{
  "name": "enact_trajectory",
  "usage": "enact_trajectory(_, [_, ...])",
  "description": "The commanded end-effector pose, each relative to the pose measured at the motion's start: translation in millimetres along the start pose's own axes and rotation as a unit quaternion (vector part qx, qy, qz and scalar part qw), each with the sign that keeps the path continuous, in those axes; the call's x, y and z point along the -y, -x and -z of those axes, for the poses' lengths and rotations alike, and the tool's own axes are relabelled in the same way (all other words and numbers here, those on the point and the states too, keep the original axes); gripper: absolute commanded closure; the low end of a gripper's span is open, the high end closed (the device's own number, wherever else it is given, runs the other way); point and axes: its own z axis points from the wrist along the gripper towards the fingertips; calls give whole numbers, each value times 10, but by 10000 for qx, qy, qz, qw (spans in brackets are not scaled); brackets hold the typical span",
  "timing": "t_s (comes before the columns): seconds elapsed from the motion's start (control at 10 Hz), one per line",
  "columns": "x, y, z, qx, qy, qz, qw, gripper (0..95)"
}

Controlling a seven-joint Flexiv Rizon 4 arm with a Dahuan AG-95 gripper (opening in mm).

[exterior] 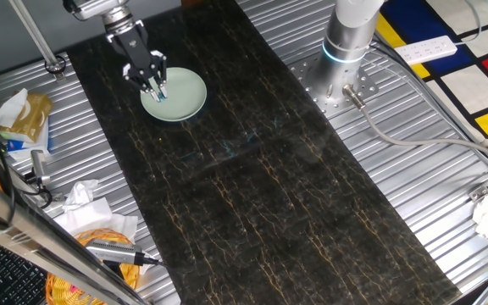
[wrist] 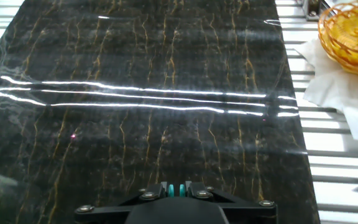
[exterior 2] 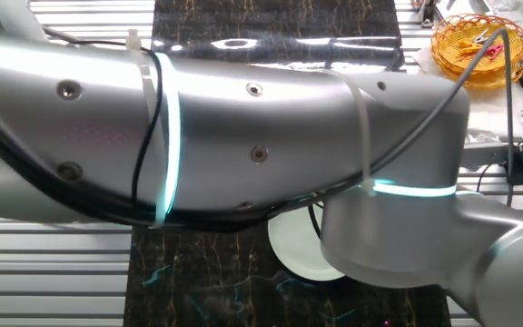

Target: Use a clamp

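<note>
Now, from one fixed view you see one gripper [exterior: 156, 85] over the left part of one pale green plate [exterior: 185, 100], which lies on the dark marble-pattern mat [exterior: 261, 169]. On the black fingertips there are tiny teal pads, part of the gripper [exterior: 159, 93]. The fingers are nearly closed well above the plate, and you see no clamp between them.

From the other fixed view, the silver arm [exterior 2: 243, 136] fills almost everything. You see only a part of the plate [exterior 2: 298, 254] under it, and one orange basket [exterior 2: 479, 45] at the top right. The gripper is hidden.

From the hand view, you see the gripper's black body at the bottom edge, and two teal finger pads in the middle of it, pointing forward along the fingers. One basket [wrist: 353, 37] stands at the right on white paper [wrist: 347, 93].
</note>
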Motion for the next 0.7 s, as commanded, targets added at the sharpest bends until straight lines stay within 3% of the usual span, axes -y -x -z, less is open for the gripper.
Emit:
enact_trajectory(0.1, [-5, -1, -10, -19, 0, 61, 10000, 950])
enact_trajectory(0.4, [-15, -1, -23, -33, -9, 42, 10000, 950])
enact_trajectory(0.7, [-64, -53, -47, 63, -52, 86, 9999, 950])
